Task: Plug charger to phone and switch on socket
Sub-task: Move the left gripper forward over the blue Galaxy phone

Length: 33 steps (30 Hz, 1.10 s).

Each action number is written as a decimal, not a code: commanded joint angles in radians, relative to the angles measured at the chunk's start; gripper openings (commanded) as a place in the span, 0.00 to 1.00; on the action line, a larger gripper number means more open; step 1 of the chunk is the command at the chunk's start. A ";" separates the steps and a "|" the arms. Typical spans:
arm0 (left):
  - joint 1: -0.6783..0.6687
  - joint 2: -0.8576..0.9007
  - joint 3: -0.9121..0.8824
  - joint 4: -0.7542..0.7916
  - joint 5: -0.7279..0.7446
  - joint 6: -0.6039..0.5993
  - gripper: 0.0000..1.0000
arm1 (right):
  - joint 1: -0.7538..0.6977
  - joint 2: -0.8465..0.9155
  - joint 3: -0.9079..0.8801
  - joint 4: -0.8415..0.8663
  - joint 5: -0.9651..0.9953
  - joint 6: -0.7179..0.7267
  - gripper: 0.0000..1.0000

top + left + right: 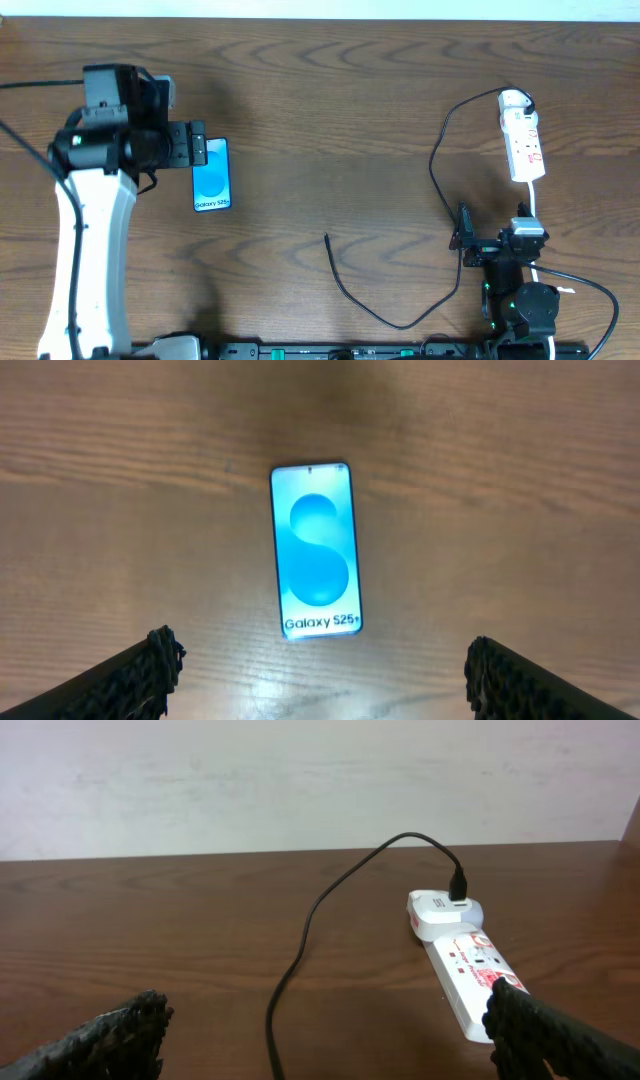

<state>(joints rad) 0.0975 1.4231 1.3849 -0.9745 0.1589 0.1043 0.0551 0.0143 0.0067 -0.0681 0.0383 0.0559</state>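
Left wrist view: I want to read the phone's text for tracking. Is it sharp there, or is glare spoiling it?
Left wrist: the phone glows with slight bloom at its edges, text readable. Overhead: the same text is tiny and soft. Right wrist: phone absent.

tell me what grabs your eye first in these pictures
The phone, its blue screen glowing, lies at the left of the table beside the left gripper, jaws open. At the far right lies the white socket, with the black charger looping from it, free tip bare at mid-table.
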 commanded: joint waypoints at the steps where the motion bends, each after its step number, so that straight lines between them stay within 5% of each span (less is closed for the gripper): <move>1: 0.003 0.063 0.031 -0.033 0.012 0.019 0.93 | 0.005 -0.008 -0.001 -0.004 0.008 -0.009 0.99; 18: 0.003 0.158 0.031 -0.056 0.013 0.019 0.93 | 0.005 -0.008 -0.001 -0.004 0.008 -0.009 0.99; 19: 0.003 0.158 0.031 -0.056 0.013 0.019 0.89 | 0.005 -0.008 -0.001 -0.003 0.008 -0.009 0.99; 20: 0.003 0.158 0.031 -0.056 0.012 0.019 0.66 | 0.005 -0.008 -0.001 -0.003 0.008 -0.009 0.99; 21: 0.003 0.158 0.031 -0.052 0.013 0.019 0.61 | 0.005 -0.008 -0.001 -0.003 0.008 -0.009 0.99; 22: 0.003 0.158 0.031 -0.049 0.012 0.019 0.65 | 0.005 -0.008 -0.001 -0.004 0.008 -0.009 0.99; 24: 0.003 0.158 0.031 -0.042 0.013 0.019 0.98 | 0.005 -0.008 -0.001 -0.004 0.008 -0.009 0.99; 33: 0.003 0.158 0.031 -0.038 0.013 0.019 0.98 | 0.005 -0.008 -0.001 -0.004 0.008 -0.009 0.99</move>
<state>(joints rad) 0.0975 1.5860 1.3975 -1.0126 0.1593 0.1127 0.0551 0.0143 0.0067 -0.0685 0.0383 0.0559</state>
